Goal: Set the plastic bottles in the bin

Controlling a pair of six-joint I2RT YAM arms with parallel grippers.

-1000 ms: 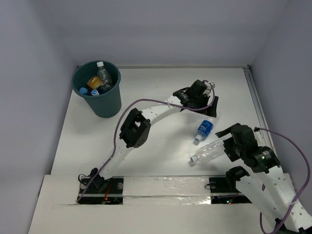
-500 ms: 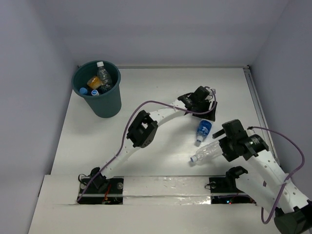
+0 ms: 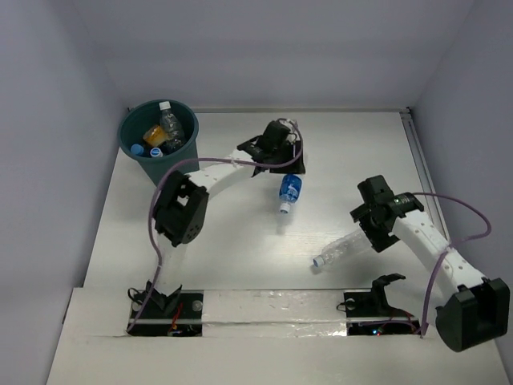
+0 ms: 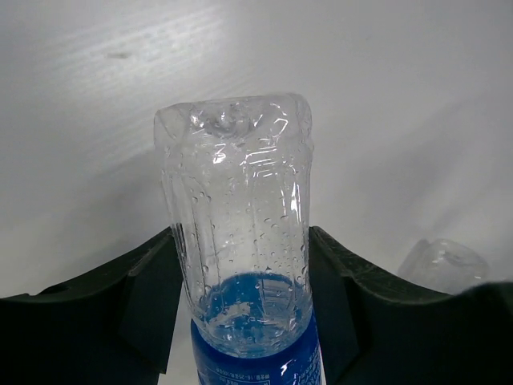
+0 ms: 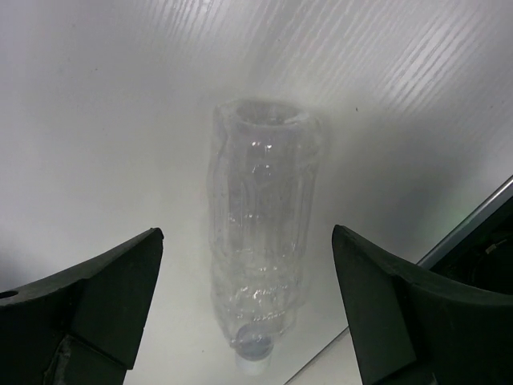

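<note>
A blue-labelled plastic bottle point(image 3: 288, 192) hangs above the table, and my left gripper point(image 3: 286, 170) is shut on it. In the left wrist view its clear body point(image 4: 240, 233) stands pinched between both black fingers point(image 4: 144, 305). A clear crinkled bottle point(image 3: 343, 249) lies on the table, white cap toward the left. My right gripper point(image 3: 370, 228) hovers open over its far end; in the right wrist view the bottle point(image 5: 260, 233) lies between the spread fingers point(image 5: 112, 281), untouched. The dark teal bin point(image 3: 172, 172) at the far left holds several bottles, one of them orange point(image 3: 152, 132).
Walls close the table at the back and on both sides. A metal rail point(image 3: 417, 152) runs along the right edge. The left arm's purple cable point(image 3: 208, 160) arcs close to the bin. A bit of clear plastic point(image 4: 442, 265) shows at the lower right of the left wrist view.
The left gripper closed on the blue-labelled bottle, lifted it and carried it left toward the bin. The right gripper swung out over the clear bottle, which has not moved.
</note>
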